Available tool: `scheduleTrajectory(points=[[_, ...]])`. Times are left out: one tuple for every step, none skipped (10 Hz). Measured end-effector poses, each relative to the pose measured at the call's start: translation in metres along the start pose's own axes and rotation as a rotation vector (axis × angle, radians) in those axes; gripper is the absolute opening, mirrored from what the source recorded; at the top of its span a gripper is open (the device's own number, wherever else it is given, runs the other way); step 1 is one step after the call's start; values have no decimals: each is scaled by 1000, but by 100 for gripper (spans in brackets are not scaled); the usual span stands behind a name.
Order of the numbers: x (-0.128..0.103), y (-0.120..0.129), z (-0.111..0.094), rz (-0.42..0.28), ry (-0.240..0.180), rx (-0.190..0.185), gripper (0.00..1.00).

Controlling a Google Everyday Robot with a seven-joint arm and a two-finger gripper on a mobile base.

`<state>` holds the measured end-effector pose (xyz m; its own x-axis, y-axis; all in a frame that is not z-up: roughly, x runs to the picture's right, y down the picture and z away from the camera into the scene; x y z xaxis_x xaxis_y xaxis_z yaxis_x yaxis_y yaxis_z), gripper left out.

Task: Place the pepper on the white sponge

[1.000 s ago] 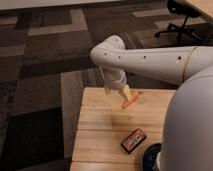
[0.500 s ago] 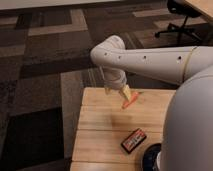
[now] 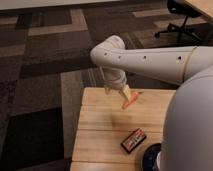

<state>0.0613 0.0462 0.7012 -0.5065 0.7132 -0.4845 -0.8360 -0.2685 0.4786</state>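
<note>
A small orange pepper (image 3: pixel 131 100) lies tilted near the far edge of the wooden table (image 3: pixel 100 125), thin tip pointing toward me. My gripper (image 3: pixel 123 92) hangs at the end of the white arm, right at the pepper's upper left side, and stands open. Whether it touches the pepper I cannot tell. A faint shadow falls on the wood just below it. The white sponge is out of view.
A flat black-and-red packet (image 3: pixel 133 140) lies toward the table's near edge. Beside it a dark round object (image 3: pixel 150 157) is partly hidden by my white body (image 3: pixel 187 130) on the right. Patterned carpet surrounds the table. An office chair (image 3: pixel 182 15) stands far back right.
</note>
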Motion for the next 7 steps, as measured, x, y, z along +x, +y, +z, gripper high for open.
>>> scheduleTrajectory(points=[[0,0,0,0,0,0,65],[0,0,0,0,0,0,65],[0,0,0,0,0,0,65],[-1,0,1,1,0,0,65],[-8,0,1,-4,-16,-7,65],[-12,0,1,-4,-22,-13,65],[-19,0,2,-1,-28,-19,65]])
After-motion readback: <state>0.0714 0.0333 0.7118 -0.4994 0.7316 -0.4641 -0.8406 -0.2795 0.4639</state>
